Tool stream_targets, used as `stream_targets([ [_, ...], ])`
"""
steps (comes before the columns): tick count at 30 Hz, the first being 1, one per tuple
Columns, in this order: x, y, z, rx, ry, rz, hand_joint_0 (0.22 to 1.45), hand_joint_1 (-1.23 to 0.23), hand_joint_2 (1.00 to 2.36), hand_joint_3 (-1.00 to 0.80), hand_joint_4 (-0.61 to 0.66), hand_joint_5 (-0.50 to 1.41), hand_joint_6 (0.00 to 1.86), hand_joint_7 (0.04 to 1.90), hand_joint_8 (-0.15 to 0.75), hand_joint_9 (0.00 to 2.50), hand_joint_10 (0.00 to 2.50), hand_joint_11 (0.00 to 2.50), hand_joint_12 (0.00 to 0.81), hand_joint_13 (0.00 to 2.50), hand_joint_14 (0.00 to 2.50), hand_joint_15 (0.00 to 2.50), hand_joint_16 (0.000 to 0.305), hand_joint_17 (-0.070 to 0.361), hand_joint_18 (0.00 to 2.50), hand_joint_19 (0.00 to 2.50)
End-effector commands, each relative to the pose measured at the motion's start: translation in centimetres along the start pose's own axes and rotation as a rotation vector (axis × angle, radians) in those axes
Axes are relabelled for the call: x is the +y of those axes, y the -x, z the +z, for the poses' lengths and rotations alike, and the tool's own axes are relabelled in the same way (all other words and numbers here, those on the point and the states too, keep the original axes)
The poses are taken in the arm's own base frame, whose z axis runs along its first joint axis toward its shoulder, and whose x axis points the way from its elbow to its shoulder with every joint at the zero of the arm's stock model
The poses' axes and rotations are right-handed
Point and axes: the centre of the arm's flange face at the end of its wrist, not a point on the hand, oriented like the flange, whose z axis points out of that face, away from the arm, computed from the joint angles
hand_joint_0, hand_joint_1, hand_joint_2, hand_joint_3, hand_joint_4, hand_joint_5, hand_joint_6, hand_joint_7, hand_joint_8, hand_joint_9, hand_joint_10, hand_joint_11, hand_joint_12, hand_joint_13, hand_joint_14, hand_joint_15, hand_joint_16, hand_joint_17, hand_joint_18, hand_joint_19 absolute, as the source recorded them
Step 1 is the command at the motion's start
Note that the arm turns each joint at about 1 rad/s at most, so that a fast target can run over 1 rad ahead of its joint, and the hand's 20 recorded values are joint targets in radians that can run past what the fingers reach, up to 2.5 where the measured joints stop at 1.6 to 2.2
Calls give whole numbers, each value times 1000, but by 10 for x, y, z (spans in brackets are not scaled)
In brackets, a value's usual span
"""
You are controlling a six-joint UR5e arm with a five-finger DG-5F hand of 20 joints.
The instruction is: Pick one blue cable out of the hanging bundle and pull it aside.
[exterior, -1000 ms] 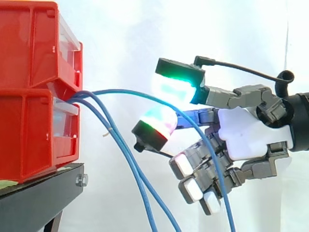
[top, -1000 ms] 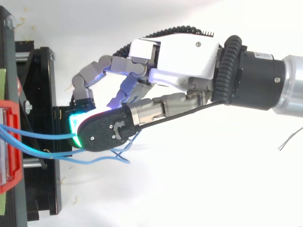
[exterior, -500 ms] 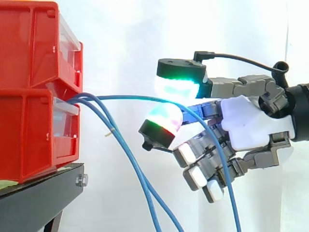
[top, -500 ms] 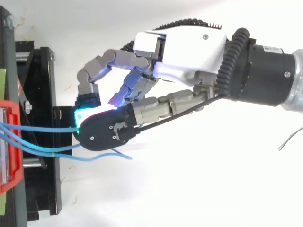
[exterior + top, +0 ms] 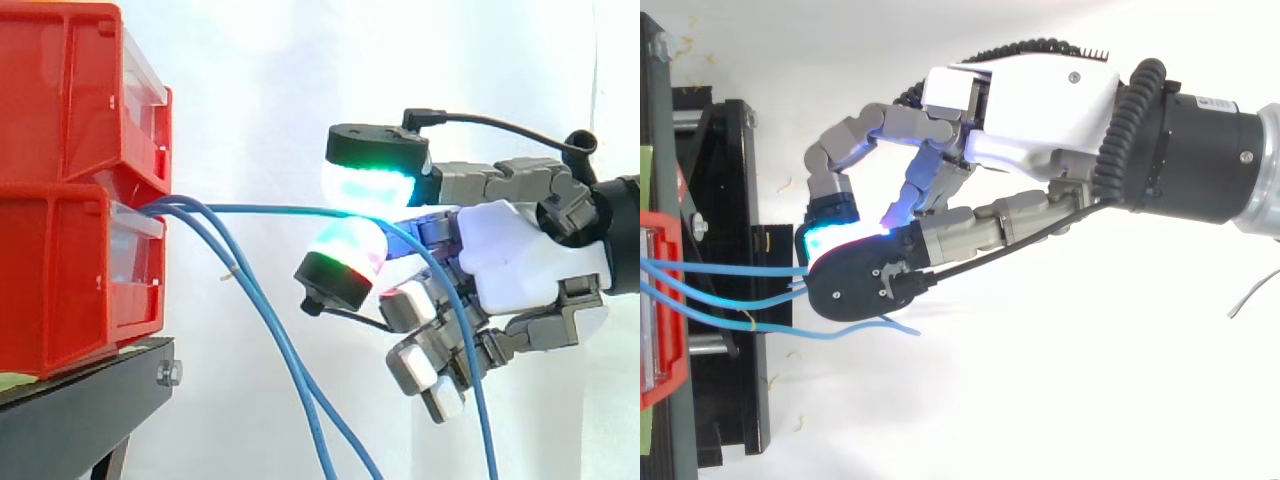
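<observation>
Side level, close; top overhead; share hand point(image 5: 525, 270), red bins point(image 5: 60, 180).

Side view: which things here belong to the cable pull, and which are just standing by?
Job: hand; blue cable pinched between its pads; other blue cables of the bundle.
Standing by: red bins; black stand; white curtain.

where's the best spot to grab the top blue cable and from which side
Take the upper blue cable on its near-level stretch out from the red bins, coming from the view's right, one pad above, one below. There it stands clear of the two other cables, which droop steeply. The hand has its fingers pinched on it at that spot.
</observation>
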Motion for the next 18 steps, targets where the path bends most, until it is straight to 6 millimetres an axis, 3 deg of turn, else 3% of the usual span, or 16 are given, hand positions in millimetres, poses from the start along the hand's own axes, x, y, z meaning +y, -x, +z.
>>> stream_targets([
  [1, -1, 0, 0, -1, -1, 0, 660, -913, 1343, 162, -410, -61, 914, 1476, 250, 1288, 23, 698, 393, 1148, 22, 677, 49, 111, 986, 661],
  [7, -26, -5, -6, 9, -46, -11, 616, -887, 1515, 122, -393, -52, 901, 1492, 267, 1316, 21, 691, 398, 1184, 22, 708, 51, 115, 1015, 657],
  [18, -28, -7, -5, 12, -31, -7, 538, -777, 1843, 77, -386, -36, 894, 1463, 286, 1390, 26, 716, 411, 1266, 26, 762, 54, 121, 1093, 658],
])
